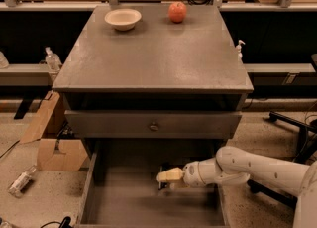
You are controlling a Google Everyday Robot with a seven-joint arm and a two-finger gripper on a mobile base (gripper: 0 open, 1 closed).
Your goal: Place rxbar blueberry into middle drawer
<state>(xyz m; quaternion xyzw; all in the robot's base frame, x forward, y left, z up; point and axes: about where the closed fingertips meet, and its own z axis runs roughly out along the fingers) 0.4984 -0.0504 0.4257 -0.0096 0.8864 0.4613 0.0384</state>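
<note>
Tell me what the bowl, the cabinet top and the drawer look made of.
Bowl: pale, matte, possibly ceramic or moulded fibre. Cabinet top: grey with a faint sheen, likely painted wood or laminate. Drawer: same grey flat panels, likely alike. The gripper is inside the drawer, open at the bar.

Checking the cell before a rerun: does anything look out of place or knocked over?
A bottle lies on its side on the floor left of the cabinet, beside a cardboard box. The gripper is open at the bar inside the open drawer.
</note>
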